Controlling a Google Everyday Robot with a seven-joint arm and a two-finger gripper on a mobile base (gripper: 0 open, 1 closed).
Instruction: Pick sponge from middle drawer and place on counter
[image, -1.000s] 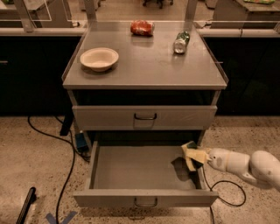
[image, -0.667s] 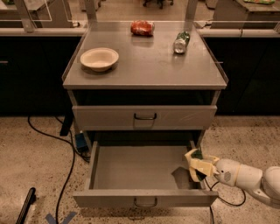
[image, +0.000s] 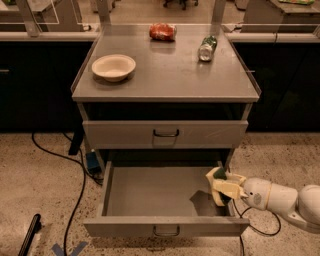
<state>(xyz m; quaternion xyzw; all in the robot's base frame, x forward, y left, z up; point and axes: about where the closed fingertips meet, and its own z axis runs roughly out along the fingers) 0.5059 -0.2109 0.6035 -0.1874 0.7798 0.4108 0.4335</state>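
Grey table (image: 170, 80) carrying bowl (image: 113, 67) at left, red can (image: 162, 31) at back, green can (image: 207, 48) at right; hand (image: 216, 187) low, at right wall of open drawer (image: 150, 192).

A white, rounded robot arm (image: 285, 200) enters from the lower right edge of the frame and lies almost level, pointing left. At its tip, the pale yellow two-finger gripper (image: 223, 186) sits lower right of centre, fingers closed around a small green-and-yellow sponge (image: 220, 175).

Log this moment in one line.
gripper: at middle drawer's right side, holding sponge | middle drawer: open | counter: bowl, red can, green can, no sponge
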